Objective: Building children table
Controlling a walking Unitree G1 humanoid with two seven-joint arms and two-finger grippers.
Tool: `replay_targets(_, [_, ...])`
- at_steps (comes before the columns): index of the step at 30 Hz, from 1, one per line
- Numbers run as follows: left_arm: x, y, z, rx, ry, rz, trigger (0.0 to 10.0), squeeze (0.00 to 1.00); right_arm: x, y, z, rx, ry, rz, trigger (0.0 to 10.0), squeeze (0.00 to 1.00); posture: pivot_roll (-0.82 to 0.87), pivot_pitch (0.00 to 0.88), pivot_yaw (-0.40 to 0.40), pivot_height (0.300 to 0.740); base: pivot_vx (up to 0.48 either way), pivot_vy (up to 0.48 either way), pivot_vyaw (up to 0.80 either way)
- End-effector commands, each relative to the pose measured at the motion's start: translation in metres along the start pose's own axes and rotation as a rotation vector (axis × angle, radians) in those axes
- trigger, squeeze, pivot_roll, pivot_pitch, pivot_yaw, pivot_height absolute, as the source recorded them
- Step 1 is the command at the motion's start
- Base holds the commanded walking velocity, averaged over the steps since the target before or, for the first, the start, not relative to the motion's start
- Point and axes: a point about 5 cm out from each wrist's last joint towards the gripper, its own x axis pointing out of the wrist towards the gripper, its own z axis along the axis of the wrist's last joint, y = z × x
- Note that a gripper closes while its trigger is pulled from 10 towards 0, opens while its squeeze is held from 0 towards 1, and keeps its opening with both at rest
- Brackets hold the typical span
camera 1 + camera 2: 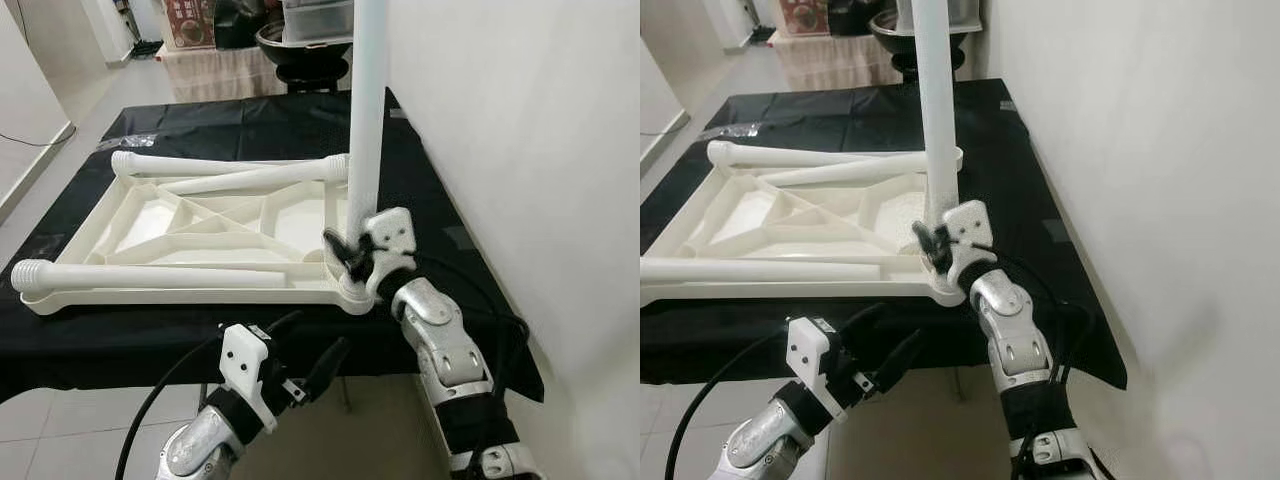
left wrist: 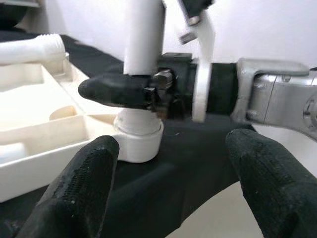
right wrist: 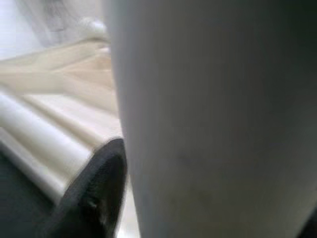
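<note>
the left gripper (image 1: 312,372) hung nearest, fingers spread and empty, in front of the black-draped table edge (image 1: 120,340). beyond it, the right gripper (image 1: 352,255) clamped the smooth white leg (image 1: 367,110), upright in the corner socket (image 2: 138,141) of the ribbed, upturned tabletop (image 1: 190,225). likely next: twisting it home.

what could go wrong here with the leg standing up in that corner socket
1. The right gripper clamps the upright leg low, just above the corner socket; the long part above could lean and cross-thread.
2. The tabletop lies near the front edge of the black cloth; twisting might slide it off.
3. Loose legs resting on it could roll; the left gripper hangs open in front, holding nothing.
</note>
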Motion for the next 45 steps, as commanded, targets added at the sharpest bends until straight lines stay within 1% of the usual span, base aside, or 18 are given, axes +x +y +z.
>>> replay_targets(1, [-0.002,0.001,-0.005,0.004,0.025,0.004,10.0,0.0,0.004,0.003,0.015,0.015,-0.063,0.059,10.0,1.0,0.06,0.154,0.022,0.74,0.0,0.0,0.0])
replay_targets(4, [-0.002,0.001,-0.005,0.003,0.025,0.003,10.0,0.0,0.002,-0.006,0.031,-0.013,-0.107,0.17,10.0,1.0,0.06,0.152,0.018,0.74,0.0,0.0,0.0])
replay_targets(5, [-0.002,0.001,-0.005,0.003,0.025,0.003,10.0,0.0,0.0,-0.013,0.037,-0.057,-0.108,0.257,10.0,0.35,0.06,0.151,0.018,0.74,0.0,0.0,0.0])
replay_targets(6, [-0.002,0.001,-0.005,0.003,0.025,0.003,10.0,0.0,0.0,-0.013,0.037,-0.057,-0.108,0.257,10.0,0.35,0.06,0.151,0.018,0.74,0.0,0.0,0.0])
replay_targets(7, [-0.002,0.001,-0.006,0.002,0.025,0.003,10.0,0.0,-0.002,-0.019,0.042,-0.104,-0.099,0.333,10.0,0.0,0.06,0.151,0.018,0.74,0.0,0.0,0.0])
replay_targets(10, [-0.002,0.001,-0.006,0.002,0.025,0.004,10.0,0.0,-0.004,-0.023,0.044,-0.134,-0.089,0.377,10.0,0.0,0.06,0.151,0.018,0.74,0.0,0.0,0.0])
replay_targets(13, [-0.003,-0.002,-0.007,0.001,0.028,0.002,10.0,0.0,-0.004,-0.035,0.056,-0.168,-0.064,0.57,10.0,0.0,0.07,0.15,0.019,0.74,0.0,0.0,0.0])
replay_targets(16, [-0.003,-0.002,-0.007,0.001,0.03,0.001,10.0,0.0,-0.004,-0.036,0.059,-0.158,-0.068,0.598,10.0,0.0,0.07,0.151,0.021,0.74,0.0,0.0,0.0])
replay_targets(17, [-0.003,-0.002,-0.007,0.001,0.031,0.001,10.0,0.0,-0.004,-0.037,0.06,-0.138,-0.07,0.623,0.0,0.0,0.07,0.151,0.021,0.74,0.0,0.0,0.0])
replay_targets(22, [-0.004,-0.004,-0.008,0.0,0.034,0.0,10.0,0.0,-0.005,-0.041,0.062,-0.108,-0.062,0.689,0.0,0.0,0.07,0.149,0.019,0.74,0.0,0.0,0.0])
replay_targets(30, [-0.004,-0.005,-0.008,-0.001,0.035,0.002,10.0,0.0,-0.009,-0.049,0.052,-0.099,-0.052,0.653,0.0,0.0,0.07,0.156,0.017,0.74,0.0,0.0,0.0])
replay_targets(35, [-0.004,-0.004,-0.008,-0.003,0.031,0.008,10.0,0.0,-0.016,-0.054,0.017,-0.07,0.001,0.304,0.0,0.0,0.06,0.16,0.008,0.74,0.0,0.0,0.0])
replay_targets(36, [-0.004,-0.003,-0.007,-0.001,0.031,0.009,10.0,0.0,-0.014,-0.055,0.004,-0.053,0.039,0.078,0.0,0.0,0.07,0.166,0.006,0.74,0.0,0.0,0.0])
replay_targets(38, [-0.005,-0.002,-0.006,0.003,0.03,0.011,10.0,0.0,-0.03,-0.044,-0.022,0.066,0.087,-0.404,0.0,0.0,0.06,0.172,0.011,0.74,0.0,0.0,0.0])
replay_targets(40, [-0.004,-0.001,-0.006,0.005,0.031,0.01,10.0,0.0,-0.028,-0.001,-0.033,0.099,0.118,-0.338,0.0,0.0,0.06,0.174,0.017,0.74,0.0,0.0,0.0])
replay_targets(41, [-0.004,-0.001,-0.006,0.005,0.031,0.01,10.0,0.0,-0.028,-0.001,-0.033,0.099,0.118,-0.338,0.0,0.0,0.06,0.174,0.017,0.74,0.0,0.0,0.0])
replay_targets(42, [-0.004,0.0,-0.006,0.006,0.031,0.01,10.0,0.0,-0.021,0.015,-0.033,0.097,0.109,-0.244,0.0,0.0,0.05,0.169,0.022,0.74,0.0,0.0,0.0])
replay_targets(45, [-0.003,0.0,-0.006,0.007,0.031,0.009,10.0,0.0,-0.015,0.024,-0.032,0.086,0.102,-0.197,0.0,0.0,0.05,0.163,0.023,0.74,0.0,0.0,0.0])
